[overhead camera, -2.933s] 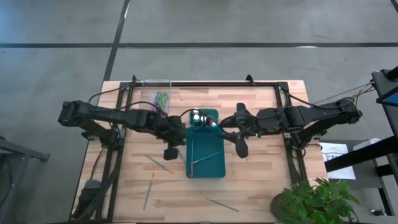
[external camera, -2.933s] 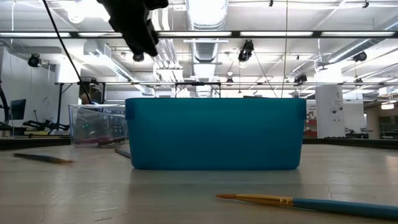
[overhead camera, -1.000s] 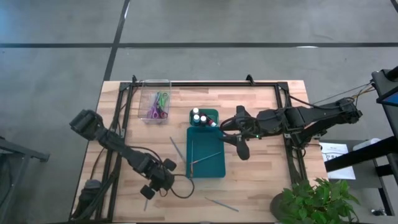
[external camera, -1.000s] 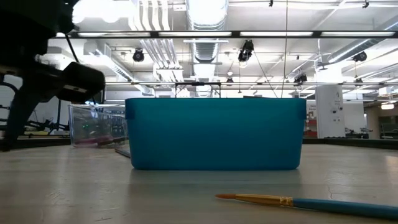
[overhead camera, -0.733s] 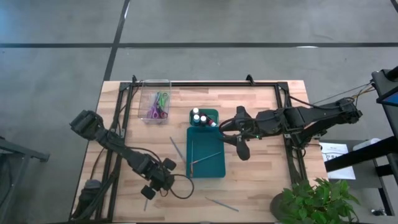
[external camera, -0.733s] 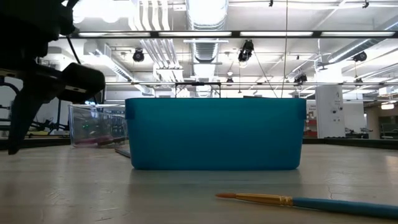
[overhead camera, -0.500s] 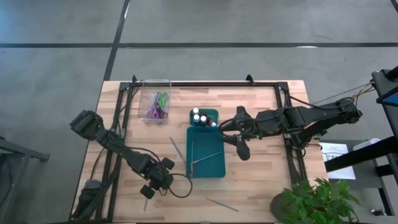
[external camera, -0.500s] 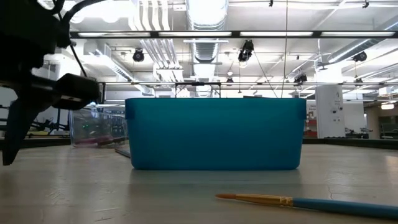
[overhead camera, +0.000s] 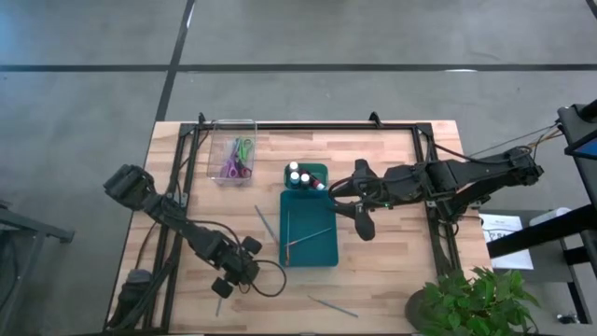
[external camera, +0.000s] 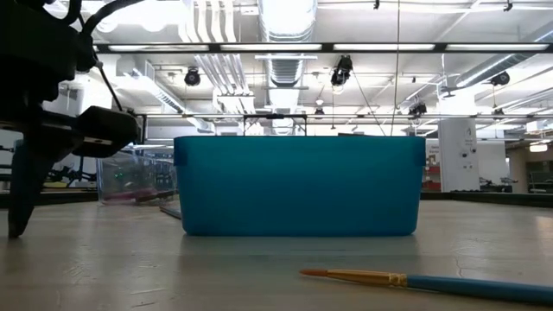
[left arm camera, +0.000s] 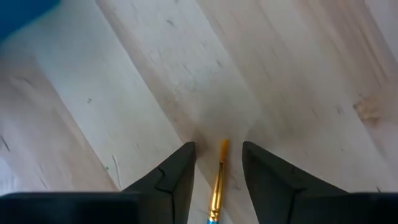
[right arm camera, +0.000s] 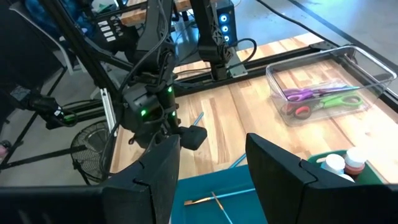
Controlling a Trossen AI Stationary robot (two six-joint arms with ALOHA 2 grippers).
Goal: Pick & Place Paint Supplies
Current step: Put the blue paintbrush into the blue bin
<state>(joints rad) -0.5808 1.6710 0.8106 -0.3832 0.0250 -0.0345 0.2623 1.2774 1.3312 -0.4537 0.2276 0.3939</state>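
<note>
My left gripper (overhead camera: 224,286) points down at the table's near left, open. Its two fingers stand on either side of a thin brush (left arm camera: 219,180) with a gold ferrule that lies flat on the wood; I see no touch. In the low view its fingertip (external camera: 17,226) hangs just above the tabletop. My right gripper (overhead camera: 362,224) waits open and empty, raised at the right side of the teal tray (overhead camera: 326,257). In the tray lie brushes (overhead camera: 308,236), and paint bottles (overhead camera: 300,176) stand at its far end. Scissors (overhead camera: 238,159) lie in the clear box (overhead camera: 233,126).
One more brush (overhead camera: 265,224) lies on the wood left of the tray, another (overhead camera: 332,306) near the front edge, seen close in the low view (external camera: 415,281). A black frame (overhead camera: 308,125) runs along the table's far and side edges. A plant (overhead camera: 471,303) stands off the near right corner.
My left gripper has sunk a long way toward the table over the brush, its fingertips coming close to the wood. Its fingers were shut and now stand apart. The right arm has kept still.
</note>
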